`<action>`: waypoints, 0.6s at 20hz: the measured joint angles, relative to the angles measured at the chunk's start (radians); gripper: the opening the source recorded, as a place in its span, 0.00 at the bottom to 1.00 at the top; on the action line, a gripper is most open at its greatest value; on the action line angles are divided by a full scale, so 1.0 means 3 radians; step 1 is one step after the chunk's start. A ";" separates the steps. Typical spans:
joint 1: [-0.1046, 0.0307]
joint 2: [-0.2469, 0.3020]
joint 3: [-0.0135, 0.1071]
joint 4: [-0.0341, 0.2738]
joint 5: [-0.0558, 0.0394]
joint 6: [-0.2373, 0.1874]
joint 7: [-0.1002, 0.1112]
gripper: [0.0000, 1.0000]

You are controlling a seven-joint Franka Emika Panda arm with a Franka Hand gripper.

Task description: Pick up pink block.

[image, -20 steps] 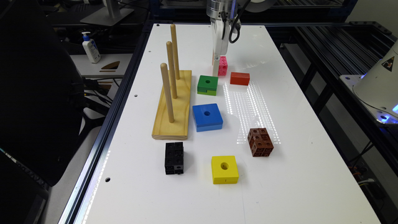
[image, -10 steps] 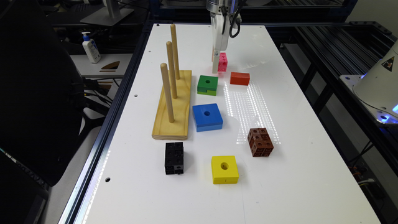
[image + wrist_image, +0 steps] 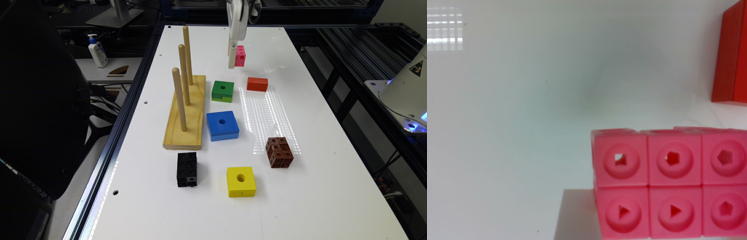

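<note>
Rising above the white table, the gripper carries the pink block against its white finger in the exterior view; a second ago the block sat lower, close to the tabletop beside the red-orange block, and half a second ago it was only a little higher. That climb suggests the grasp has taken and the lift is under way, so the task looks nearly done, provided the hold does not slip. Nothing else has shifted: the green block, blue block, yellow block, brown cube, black block and wooden peg stand lie where they did in both earlier pictures.

Turning to the wrist view, the pink block sits close to the camera, its dimpled faces square-on, with a pale finger at its left side. The red-orange block stands apart from it at the picture's edge. Only one finger is visible there, so how wide the jaws stand I cannot tell; I only judge from the raised block that they are closed on it.
</note>
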 joint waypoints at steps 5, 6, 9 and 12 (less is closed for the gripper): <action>0.0000 -0.0157 0.0001 0.0002 0.0000 -0.0128 0.0000 0.00; 0.0000 -0.0232 0.0001 0.0001 0.0000 -0.0206 0.0000 0.00; 0.0000 -0.0395 0.0002 -0.0001 0.0000 -0.0382 0.0000 0.00; 0.0000 -0.0431 0.0002 -0.0003 0.0000 -0.0423 0.0000 0.00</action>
